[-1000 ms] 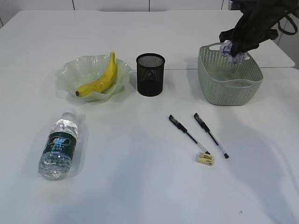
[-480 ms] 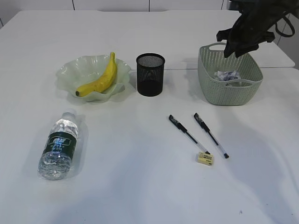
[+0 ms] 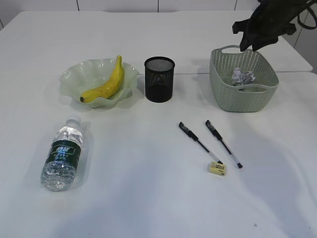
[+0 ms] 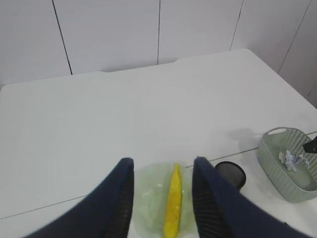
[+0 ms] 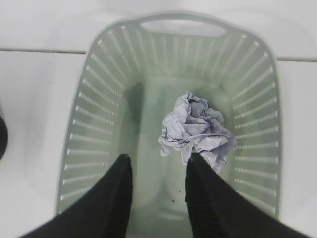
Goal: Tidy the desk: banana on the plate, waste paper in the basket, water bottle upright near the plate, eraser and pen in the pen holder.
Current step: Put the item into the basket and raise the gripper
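Water bottle point(image 3: 62, 158): lies on its side at the near left of the table point(image 3: 148, 198), cap toward the plate; not yet upright. Being round, it may roll if nudged off-centre during pickup.
Bottle label: dark green band with pale print; too small to read.
Eraser point(image 3: 218, 168): near right, touching or just beside the tip of one pen; a grasp on either could drag the other.
Eraser marking: dark print on the yellow face; not legible.
Pens point(image 3: 224, 144): two, parallel, close together; fingers closing on one may catch both.
Pen holder point(image 3: 159, 79): upright mesh cup between plate and basket; narrow mouth, could tip if struck.
Plate point(image 3: 74, 74): holds the banana point(image 3: 106, 84).
Basket point(image 3: 225, 94): contains the waste paper point(image 5: 198, 130).
Right gripper point(image 5: 158, 198): above the basket, fingers apart, nothing held.
Left gripper point(image 4: 163, 198): high above the plate, fingers apart, empty.
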`<state>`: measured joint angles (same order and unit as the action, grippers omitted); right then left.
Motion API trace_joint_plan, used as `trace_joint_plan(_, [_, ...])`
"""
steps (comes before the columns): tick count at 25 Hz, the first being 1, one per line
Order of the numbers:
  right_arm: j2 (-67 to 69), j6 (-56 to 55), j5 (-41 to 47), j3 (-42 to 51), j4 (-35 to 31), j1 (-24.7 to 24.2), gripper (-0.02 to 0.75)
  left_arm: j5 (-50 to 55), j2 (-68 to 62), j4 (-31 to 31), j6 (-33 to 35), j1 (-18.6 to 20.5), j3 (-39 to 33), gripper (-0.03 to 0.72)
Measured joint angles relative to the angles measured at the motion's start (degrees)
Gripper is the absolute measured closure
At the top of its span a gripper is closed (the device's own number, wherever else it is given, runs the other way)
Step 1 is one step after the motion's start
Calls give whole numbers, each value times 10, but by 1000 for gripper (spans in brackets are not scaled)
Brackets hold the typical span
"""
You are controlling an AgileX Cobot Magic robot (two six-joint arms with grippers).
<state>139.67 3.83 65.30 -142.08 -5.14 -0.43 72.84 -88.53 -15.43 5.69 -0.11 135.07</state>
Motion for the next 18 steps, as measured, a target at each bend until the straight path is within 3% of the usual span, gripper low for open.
trace_joint_plan(18, [-90,7,59,0,24,0,465,0,5,-44,16,0,0,412])
